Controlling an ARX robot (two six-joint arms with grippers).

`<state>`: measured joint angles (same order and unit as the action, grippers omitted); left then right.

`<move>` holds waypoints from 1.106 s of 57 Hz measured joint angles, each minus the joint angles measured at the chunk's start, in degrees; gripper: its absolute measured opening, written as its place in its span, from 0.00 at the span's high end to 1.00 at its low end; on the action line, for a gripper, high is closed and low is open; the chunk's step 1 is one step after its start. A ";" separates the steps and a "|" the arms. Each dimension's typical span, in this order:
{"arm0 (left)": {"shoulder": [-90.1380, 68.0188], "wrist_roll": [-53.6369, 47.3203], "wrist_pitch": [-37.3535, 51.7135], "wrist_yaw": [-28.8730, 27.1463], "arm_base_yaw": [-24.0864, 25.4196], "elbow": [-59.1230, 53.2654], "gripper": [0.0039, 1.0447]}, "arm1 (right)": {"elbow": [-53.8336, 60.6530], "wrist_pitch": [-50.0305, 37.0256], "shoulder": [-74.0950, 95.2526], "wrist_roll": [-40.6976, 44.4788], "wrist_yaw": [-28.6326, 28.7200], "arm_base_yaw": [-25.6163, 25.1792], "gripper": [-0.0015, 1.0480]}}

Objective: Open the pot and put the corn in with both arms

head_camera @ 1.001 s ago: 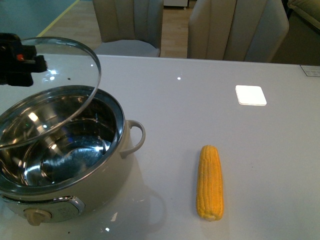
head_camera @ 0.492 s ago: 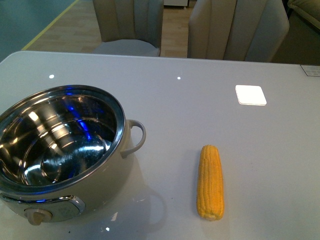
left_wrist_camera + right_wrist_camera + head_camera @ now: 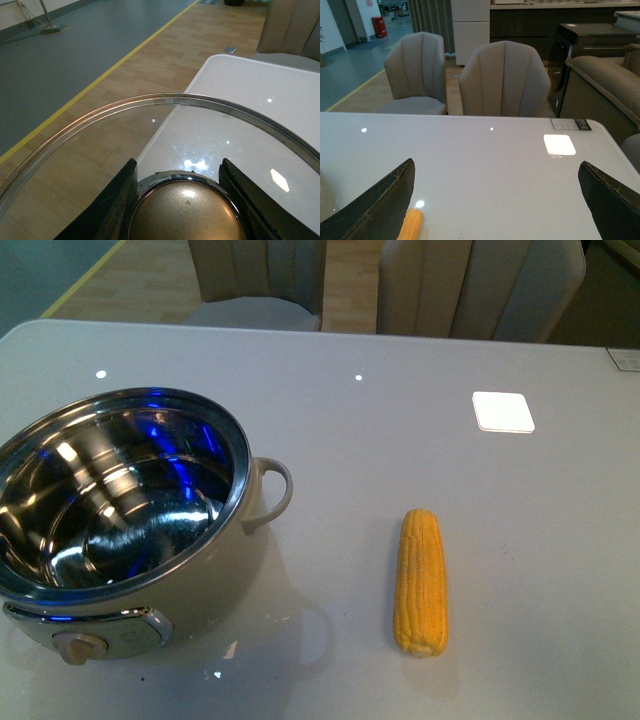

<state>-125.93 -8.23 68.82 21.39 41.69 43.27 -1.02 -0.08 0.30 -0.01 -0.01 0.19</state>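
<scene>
The stiff, probably slippery corn [image 3: 421, 583] lies on the table [image 3: 400, 420] right of the open pot [image 3: 205, 585], best taken across its middle by the wide-open right claw [image 3: 496, 190], while the left claw [image 3: 182, 192] clamps the knob [image 3: 185, 215] of the lid [image 3: 150, 130].

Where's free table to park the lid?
Widest bare stretch: table behind the pot and corn, far-left corner across to the white square. Also open right of the corn. Tightest: the gap between pot handle and corn. The lid sits in the left gripper.
</scene>
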 joint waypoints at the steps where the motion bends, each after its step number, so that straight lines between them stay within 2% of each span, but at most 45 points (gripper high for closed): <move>1: -0.85 -0.20 0.31 0.17 0.13 0.37 0.59 | 0.00 0.00 0.00 -0.02 0.00 0.00 0.08; 25: -17.51 -1.42 8.07 3.87 -0.87 4.94 0.59 | 0.00 0.00 0.00 0.00 0.00 0.00 0.08; 46: -24.44 -3.21 10.47 5.88 -4.50 7.96 0.59 | 0.00 0.00 0.00 0.00 0.00 0.00 0.08; 63: -27.52 -3.19 10.62 5.79 -4.81 9.07 0.59 | 0.00 0.00 0.00 0.00 0.00 0.00 0.08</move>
<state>-153.45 -11.42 79.44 27.18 36.88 52.34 -1.02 -0.08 0.30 -0.01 -0.01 0.19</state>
